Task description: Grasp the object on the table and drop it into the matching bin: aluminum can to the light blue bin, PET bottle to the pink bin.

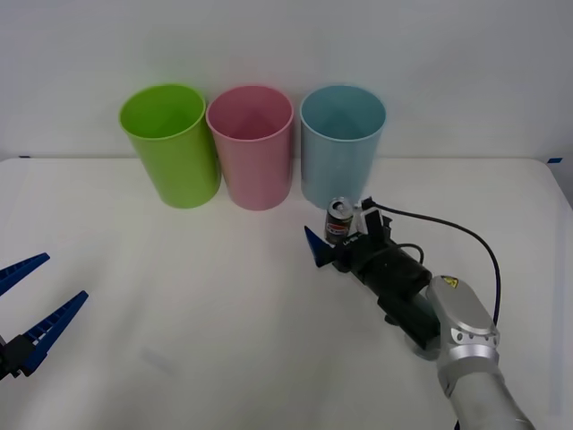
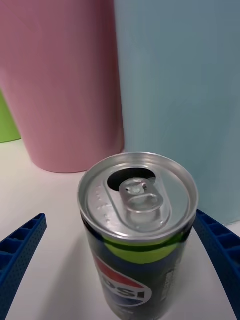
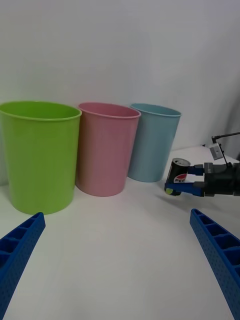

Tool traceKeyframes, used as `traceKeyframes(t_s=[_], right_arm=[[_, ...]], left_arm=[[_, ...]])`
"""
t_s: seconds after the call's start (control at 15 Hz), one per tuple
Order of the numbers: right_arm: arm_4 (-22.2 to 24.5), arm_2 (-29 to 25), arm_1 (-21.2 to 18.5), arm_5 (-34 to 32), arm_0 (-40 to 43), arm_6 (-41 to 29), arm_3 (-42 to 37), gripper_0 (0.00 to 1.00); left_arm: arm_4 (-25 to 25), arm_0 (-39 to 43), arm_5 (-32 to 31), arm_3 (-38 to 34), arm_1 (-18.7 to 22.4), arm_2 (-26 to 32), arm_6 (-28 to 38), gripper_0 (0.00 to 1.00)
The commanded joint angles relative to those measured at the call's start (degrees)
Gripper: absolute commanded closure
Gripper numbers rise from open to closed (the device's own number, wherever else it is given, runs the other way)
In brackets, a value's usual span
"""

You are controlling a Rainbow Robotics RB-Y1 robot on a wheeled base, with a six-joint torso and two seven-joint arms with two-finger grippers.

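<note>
Aluminum can (image 2: 137, 225) upright, seemingly between right hand (image 1: 338, 242) fingers.

Aluminum can (image 2: 137, 230): brushed silver metal top, glossy printed side. Light blue bin (image 1: 342, 143), pink bin (image 1: 252, 145), lime green bin (image 1: 170, 141): smooth plastic, slight sheen. Table (image 1: 224, 313): matt white. Right gripper (image 1: 345, 237) fingers (image 2: 20, 250): ribbed blue plastic.

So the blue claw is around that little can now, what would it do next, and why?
Probably close. The right gripper sits open with a blue finger on each side of the aluminum can, which stands upright on the table in front of the light blue bin. Nothing holds the can yet, so squeezing comes before lifting.
</note>
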Motion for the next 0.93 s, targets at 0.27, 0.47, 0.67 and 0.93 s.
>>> traceKeyframes(t_s=[0.27, 0.47, 0.67, 0.93], right_arm=[[-0.35, 0.35, 0.12, 1.12, -0.72, 0.68, 0.72, 0.00], [-0.53, 0.35, 0.20, 1.03, -0.63, 1.03, 0.72, 0.00], [-1.06, 0.44, 0.12, 1.03, -0.63, 1.12, 0.72, 1.00], [-1.41, 0.44, 0.12, 0.94, -0.63, 1.12, 0.72, 1.00]], left_arm=[[0.00, 0.00, 0.00, 0.00, 0.00, 0.00, 0.00, 0.00], [0.00, 0.00, 0.00, 0.00, 0.00, 0.00, 0.00, 0.00], [0.00, 0.00, 0.00, 0.00, 0.00, 0.00, 0.00, 0.00], [0.00, 0.00, 0.00, 0.00, 0.00, 0.00, 0.00, 0.00]])
